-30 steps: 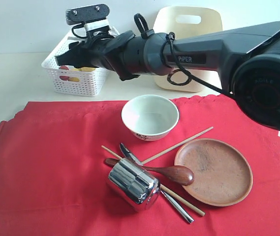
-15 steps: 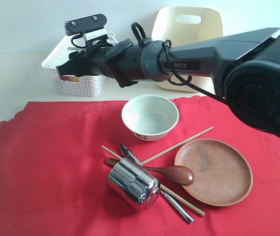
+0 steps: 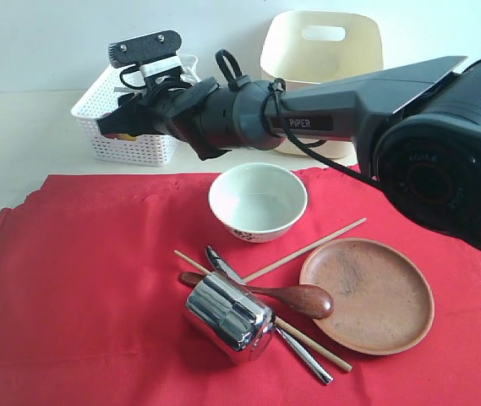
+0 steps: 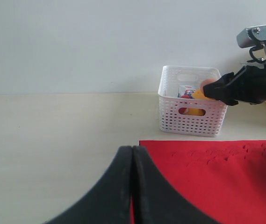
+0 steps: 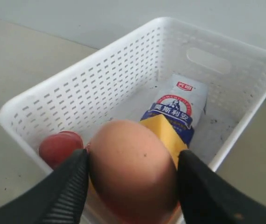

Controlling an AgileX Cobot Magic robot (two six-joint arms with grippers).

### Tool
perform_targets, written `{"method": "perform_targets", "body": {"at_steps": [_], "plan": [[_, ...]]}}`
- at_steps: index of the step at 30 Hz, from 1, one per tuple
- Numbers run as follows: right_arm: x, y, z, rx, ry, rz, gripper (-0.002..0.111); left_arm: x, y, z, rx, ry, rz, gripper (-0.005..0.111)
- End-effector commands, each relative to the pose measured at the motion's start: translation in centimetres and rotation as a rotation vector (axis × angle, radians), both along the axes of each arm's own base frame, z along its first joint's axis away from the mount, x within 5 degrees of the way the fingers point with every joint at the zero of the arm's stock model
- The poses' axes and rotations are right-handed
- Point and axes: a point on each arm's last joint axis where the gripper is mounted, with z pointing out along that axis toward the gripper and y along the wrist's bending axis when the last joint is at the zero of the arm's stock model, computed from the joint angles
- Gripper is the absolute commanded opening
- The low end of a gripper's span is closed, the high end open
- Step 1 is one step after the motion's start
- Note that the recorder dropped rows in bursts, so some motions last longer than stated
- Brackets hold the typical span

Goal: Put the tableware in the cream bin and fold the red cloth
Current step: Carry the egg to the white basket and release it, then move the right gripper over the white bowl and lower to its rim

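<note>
Right tool [image 5: 132,186] is clamped on a brown egg [image 5: 132,163], hanging right over the white lattice basket [image 5: 123,65] with a milk carton [image 5: 182,105] inside. Left tool [image 4: 132,156] is pinched closed with nothing in it, held in the air well above the tabletop [image 4: 53,140].

The tableware all sits on the cloth: pale bowl [image 3: 257,201], brown plate [image 3: 367,294], and the steel cup [image 3: 227,315] on its side against the wooden spoon [image 3: 295,298], knife [image 3: 306,357] and chopsticks [image 3: 308,249]. The cream bin [image 3: 320,42] stands behind the cloth, near the basket.

right arm [image 3: 350,93]: dark grey shell | white PIPER lettering [image 3: 311,123] | black looped cable [image 3: 271,89] | black tool [image 5: 132,186]
</note>
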Motion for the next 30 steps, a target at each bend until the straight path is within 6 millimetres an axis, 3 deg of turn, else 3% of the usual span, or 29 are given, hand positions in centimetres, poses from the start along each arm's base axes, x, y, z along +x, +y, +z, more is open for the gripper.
{"method": "perform_targets", "body": {"at_steps": [1, 8, 14, 17, 22, 25, 30], "plan": [[0.1, 0.0, 0.6, 0.007, -0.017, -0.007, 0.047, 0.0, 0.0, 0.0, 0.004, -0.006, 0.001, 0.0], [0.1, 0.0, 0.6, 0.028, -0.004, -0.015, 0.048, 0.0, 0.0, 0.0, 0.004, -0.006, 0.001, 0.0], [-0.4, 0.7, 0.5, 0.015, -0.006, 0.021, 0.07, 0.0, 0.0, 0.0, 0.004, -0.006, 0.001, 0.0], [-0.5, 0.8, 0.8, 0.027, 0.0, 0.032, 0.07, 0.0, 0.0, 0.0, 0.004, -0.006, 0.001, 0.0], [-1.8, 1.8, 5.0, 0.157, 0.055, 0.172, 0.07, 0.0, 0.0, 0.0, 0.004, -0.006, 0.001, 0.0], [-3.5, 2.5, 7.8, 0.006, -0.012, 0.445, 0.07, 0.0, 0.0, 0.0, 0.004, -0.006, 0.001, 0.0], [-4.5, 1.7, 9.7, -0.087, 0.03, 0.525, 0.07, 0.0, 0.0, 0.0, 0.004, -0.006, 0.001, 0.0]]}}
